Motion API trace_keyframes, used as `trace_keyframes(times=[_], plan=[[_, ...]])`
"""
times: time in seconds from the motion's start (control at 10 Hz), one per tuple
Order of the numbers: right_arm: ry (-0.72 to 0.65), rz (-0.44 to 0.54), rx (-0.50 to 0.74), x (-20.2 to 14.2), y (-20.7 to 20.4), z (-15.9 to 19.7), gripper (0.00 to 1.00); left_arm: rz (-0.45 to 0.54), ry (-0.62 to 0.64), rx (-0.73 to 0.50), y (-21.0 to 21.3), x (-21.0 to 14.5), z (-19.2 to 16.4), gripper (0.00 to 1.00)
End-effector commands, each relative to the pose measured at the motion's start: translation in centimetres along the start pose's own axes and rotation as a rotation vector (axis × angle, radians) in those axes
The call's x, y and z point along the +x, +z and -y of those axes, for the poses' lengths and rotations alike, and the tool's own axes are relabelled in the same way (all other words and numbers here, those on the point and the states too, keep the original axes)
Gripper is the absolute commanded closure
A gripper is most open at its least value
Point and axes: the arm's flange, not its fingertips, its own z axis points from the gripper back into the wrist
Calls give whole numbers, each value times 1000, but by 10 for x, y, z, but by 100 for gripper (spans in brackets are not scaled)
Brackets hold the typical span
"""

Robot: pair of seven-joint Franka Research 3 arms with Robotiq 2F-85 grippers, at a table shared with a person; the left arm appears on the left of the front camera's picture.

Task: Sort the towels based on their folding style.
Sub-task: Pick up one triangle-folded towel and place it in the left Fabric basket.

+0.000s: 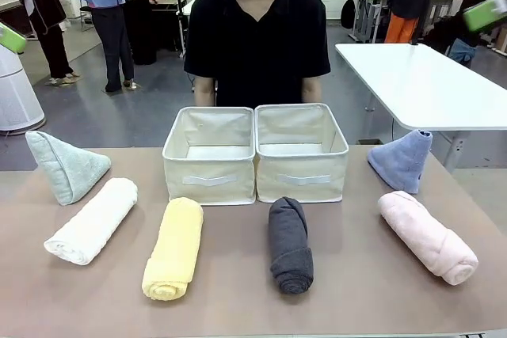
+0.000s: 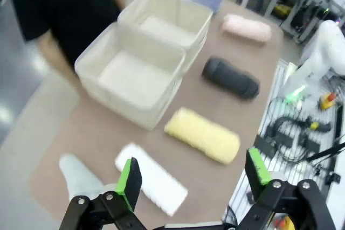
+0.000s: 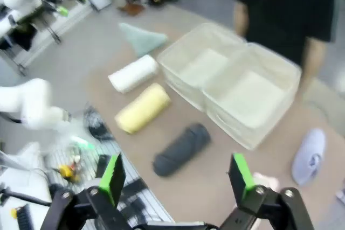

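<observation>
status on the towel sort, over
Left gripper open, right gripper open, nothing held. Towels all on table, outside bins. Nothing blocking them.

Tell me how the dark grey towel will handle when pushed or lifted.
The dark grey towel, a terry roll lying on its side, would probably roll if pushed sideways. Lifted by one end, it may sag or unroll.

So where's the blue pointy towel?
In the front view the blue cone towel sits far right on the table, just beyond the pink roll and right of the right-hand bin.
</observation>
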Motion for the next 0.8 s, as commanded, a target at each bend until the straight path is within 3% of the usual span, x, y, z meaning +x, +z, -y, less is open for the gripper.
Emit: trace_keyframes(times=[0.0,0.3,0.5,0.7], plan=[[-115,77,245,-21,13,32,0,151,-33,-210,17,-25,-14,0],[-130,170,202,-44,46,48,0,157,69,-128,65,-61,-15,0],[-164,187,139,-50,64,53,0,65,161,-112,87,-73,-19,0],[-177,185,111,-54,73,56,0,44,191,-105,100,-82,-22,0]])
